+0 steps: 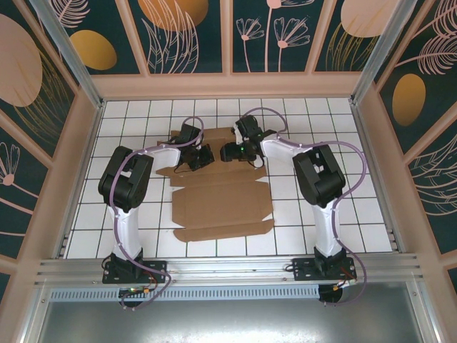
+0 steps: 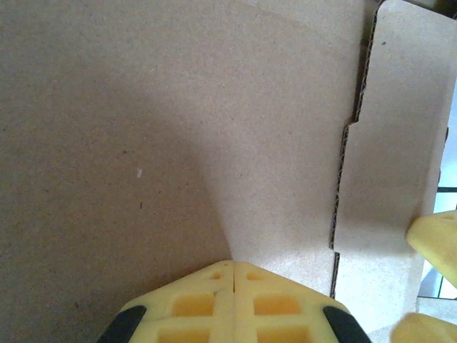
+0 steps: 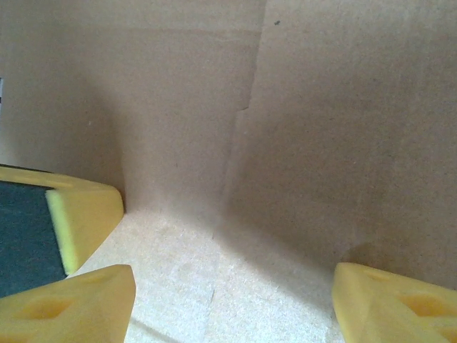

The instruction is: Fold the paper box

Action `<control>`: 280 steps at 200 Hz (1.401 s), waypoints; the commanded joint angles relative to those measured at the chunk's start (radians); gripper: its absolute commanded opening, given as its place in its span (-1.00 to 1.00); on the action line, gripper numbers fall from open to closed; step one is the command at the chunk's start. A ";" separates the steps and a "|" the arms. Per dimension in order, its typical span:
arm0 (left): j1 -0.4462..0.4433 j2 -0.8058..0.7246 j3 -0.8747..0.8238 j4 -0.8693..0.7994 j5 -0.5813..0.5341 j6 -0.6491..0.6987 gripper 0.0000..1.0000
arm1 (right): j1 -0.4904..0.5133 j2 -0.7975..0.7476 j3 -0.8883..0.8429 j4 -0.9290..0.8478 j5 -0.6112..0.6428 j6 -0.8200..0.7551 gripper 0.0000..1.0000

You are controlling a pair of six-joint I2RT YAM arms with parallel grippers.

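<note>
Paper box (image 1: 221,204) sits centre frame on the tiled table (image 1: 143,114), mostly flat. Left gripper (image 1: 203,156) is at the box's upper edge, fingers pressed together, empty. Right gripper (image 1: 230,151) is just beside it, spread wide over cardboard, pinching nothing.

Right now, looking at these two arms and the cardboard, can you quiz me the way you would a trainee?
1. True or false: the left arm's fingers are pressed shut.
2. What does the paper box lie on? A) a white tiled table B) a green tray C) a wooden shelf
3. Fill in: the right arm's fingers stand ____, with bare cardboard ahead of them.
Key: 1 true; 2 A; 3 open.
</note>
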 commanded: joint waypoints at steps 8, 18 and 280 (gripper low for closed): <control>0.002 0.023 -0.022 -0.027 0.000 -0.007 -1.00 | -0.011 0.048 -0.005 -0.003 0.016 0.016 0.49; 0.004 0.022 -0.024 -0.028 -0.003 -0.005 -1.00 | -0.011 0.007 -0.035 0.020 0.034 0.009 0.49; 0.013 0.024 0.001 -0.067 -0.063 0.027 -1.00 | 0.021 0.138 0.130 -0.199 0.934 -0.253 -0.75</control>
